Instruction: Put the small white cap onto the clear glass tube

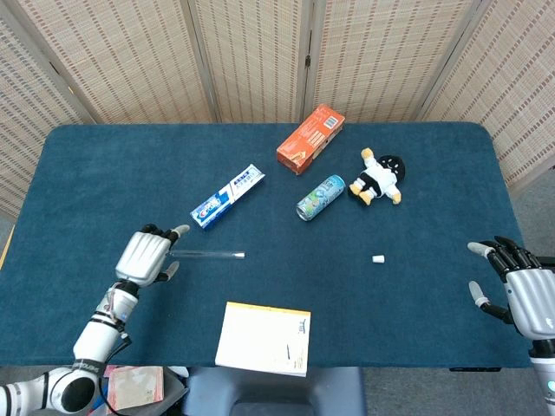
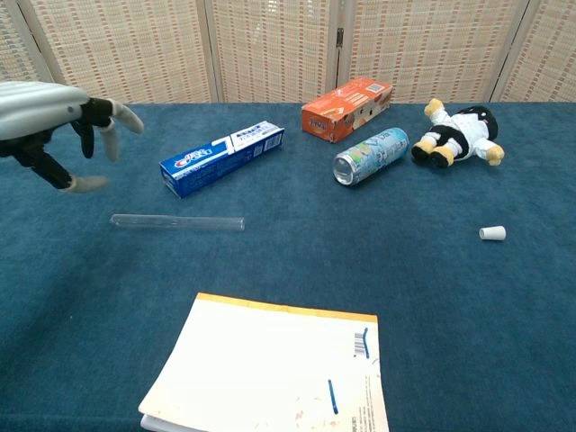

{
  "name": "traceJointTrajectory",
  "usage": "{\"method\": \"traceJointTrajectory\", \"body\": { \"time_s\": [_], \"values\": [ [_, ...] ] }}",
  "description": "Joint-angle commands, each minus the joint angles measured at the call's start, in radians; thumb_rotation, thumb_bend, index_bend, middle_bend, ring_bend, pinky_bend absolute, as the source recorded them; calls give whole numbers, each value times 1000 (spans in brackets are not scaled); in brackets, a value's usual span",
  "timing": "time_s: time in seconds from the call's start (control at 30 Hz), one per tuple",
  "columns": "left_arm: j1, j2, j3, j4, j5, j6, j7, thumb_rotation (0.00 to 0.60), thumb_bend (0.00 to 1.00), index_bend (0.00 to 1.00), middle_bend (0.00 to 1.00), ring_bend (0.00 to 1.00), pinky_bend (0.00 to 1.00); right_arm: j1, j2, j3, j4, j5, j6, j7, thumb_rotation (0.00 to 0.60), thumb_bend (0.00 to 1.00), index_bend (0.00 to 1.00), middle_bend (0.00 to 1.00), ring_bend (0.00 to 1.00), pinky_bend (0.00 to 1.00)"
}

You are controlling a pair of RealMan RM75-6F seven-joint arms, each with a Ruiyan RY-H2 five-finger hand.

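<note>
The clear glass tube [image 1: 208,254] [image 2: 177,221] lies flat on the blue cloth, left of centre. The small white cap [image 1: 378,258] [image 2: 491,233] lies on its side well to the right of it. My left hand [image 1: 149,255] [image 2: 56,126] hovers open well above the tube's left end, fingers spread, holding nothing. My right hand [image 1: 520,290] hangs open at the table's right front edge, far from the cap; the chest view does not show it.
A toothpaste box [image 1: 227,196], an orange carton [image 1: 310,138], a drink can [image 1: 321,197] and a plush toy [image 1: 379,178] lie behind the tube and cap. A notepad [image 1: 264,337] sits at the front edge. Folding screens [image 1: 260,52] stand behind the table.
</note>
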Motion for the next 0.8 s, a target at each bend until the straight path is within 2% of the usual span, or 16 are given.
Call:
{"method": "traceJointTrajectory", "body": {
  "time_s": [0.03,0.13,0.33,0.53,0.8],
  "values": [
    [-69,-54,-6,43,-80,-36,87,600,319,255,611,607,540,3,1,1,5,4,-5,5,600,366,238,255,141,225],
    [-122,-91,-6,71,-150,-65,139,600,320,291,702,697,709,5,1,2,13,12,-10,16,600,366,239,255,141,225],
    [-221,-156,-6,135,-303,-120,205,600,314,315,842,822,876,7,3,1,29,18,-16,36,600,366,238,257,141,225],
    [-301,-209,1,197,-420,-138,243,600,296,331,903,871,921,6,10,3,38,25,-16,50,600,367,239,258,141,225],
    [-366,-255,21,264,-512,-142,253,600,282,374,945,909,933,7,11,3,44,28,-18,60,600,367,239,258,141,225]
  ]
}}
